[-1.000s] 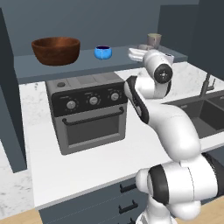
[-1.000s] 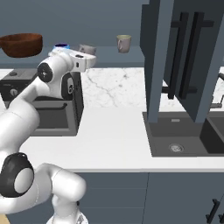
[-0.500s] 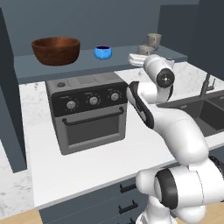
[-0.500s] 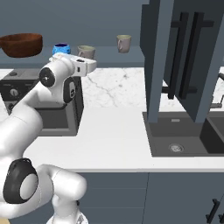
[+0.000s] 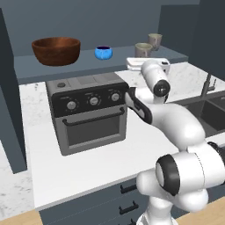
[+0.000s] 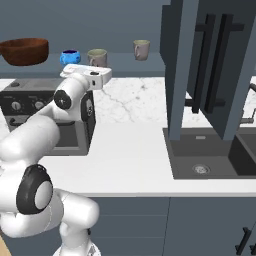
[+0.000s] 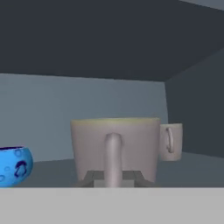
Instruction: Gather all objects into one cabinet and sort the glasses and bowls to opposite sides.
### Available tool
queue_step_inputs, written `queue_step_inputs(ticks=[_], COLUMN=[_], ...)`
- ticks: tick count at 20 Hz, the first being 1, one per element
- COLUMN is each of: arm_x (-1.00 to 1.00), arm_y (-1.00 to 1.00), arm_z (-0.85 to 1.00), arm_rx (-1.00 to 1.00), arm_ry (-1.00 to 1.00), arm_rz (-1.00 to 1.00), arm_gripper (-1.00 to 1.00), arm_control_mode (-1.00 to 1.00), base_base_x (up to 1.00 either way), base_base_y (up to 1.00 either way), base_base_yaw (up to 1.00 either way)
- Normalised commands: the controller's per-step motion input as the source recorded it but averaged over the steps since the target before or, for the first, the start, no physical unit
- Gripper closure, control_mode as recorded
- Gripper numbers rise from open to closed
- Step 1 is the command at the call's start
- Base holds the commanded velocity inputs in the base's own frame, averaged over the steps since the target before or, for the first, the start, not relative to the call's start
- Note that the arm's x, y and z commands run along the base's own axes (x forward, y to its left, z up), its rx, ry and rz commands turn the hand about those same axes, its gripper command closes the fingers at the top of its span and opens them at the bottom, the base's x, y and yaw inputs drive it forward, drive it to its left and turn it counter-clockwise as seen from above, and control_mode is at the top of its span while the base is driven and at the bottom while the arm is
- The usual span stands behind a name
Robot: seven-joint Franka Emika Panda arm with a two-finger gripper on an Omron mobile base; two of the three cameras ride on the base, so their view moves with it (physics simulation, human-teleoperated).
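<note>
**Q:** Slate-blue cabinet [image 5: 88,66], all four pieces on its shelf floor. Where's everything rel. to the near cup [image 7: 135,144]?

**Me:** Blue bowl [image 7: 13,168] is left of the near cup with a clear gap between them. Wooden bowl [image 5: 56,50] is further left again. Far cup [image 7: 170,141] is right of it and behind, near but apart. Toaster oven [image 5: 90,112] is below it and to the left, on the counter [image 6: 130,150]. So bowls are left of that cup and glasses are on the right, and the sort looks about done to me.

**Q:** And your gripper [image 5: 141,60]?

**Me:** It's just in front of the near cup at shelf height. Jaws are pressed nearly together. The cup's handle [image 7: 113,159] points straight at me, dead on my line. Can't tell if I'm pinching it or if it's just ahead of the tips, since the bottom of my hand view hides that.

**Q:** What could go wrong?

**Me:** Two things, depending on which it is. If I've got the handle, it's a thin hold off to one side of the cup. Lift or swing fast and the cup prob. twists or droops, then clips the shelf edge and drops to the counter. If I haven't got it, any fwd push with closed jaws shoves the cup back toward the far cup, or tips it. A sideways drift to the left takes it at the blue bowl, which would mix the sides again
</note>
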Motion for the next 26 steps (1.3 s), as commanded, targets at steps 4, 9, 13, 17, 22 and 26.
queue_step_inputs(ticks=[4,9,13,17,22,26], arm_x=[0.50,0.31,0.24,0.22,0.32,0.42], arm_y=[0.00,0.00,0.00,0.00,0.00,0.00], arm_z=[-0.14,-0.01,0.00,0.00,0.00,-0.09], arm_rx=[-0.02,0.01,0.02,0.01,0.02,0.00], arm_ry=[-0.07,0.05,0.11,0.13,0.19,0.12], arm_rz=[0.04,0.03,0.02,0.00,0.00,0.00], arm_gripper=[1.00,1.00,1.00,1.00,1.00,1.00], arm_control_mode=[-1.00,-1.00,-1.00,-1.00,-1.00,-1.00], base_base_x=[0.00,0.00,0.00,0.00,0.00,0.00], base_base_y=[0.00,0.00,0.00,0.00,0.00,0.00], base_base_yaw=[0.00,0.00,0.00,0.00,0.00,0.00])
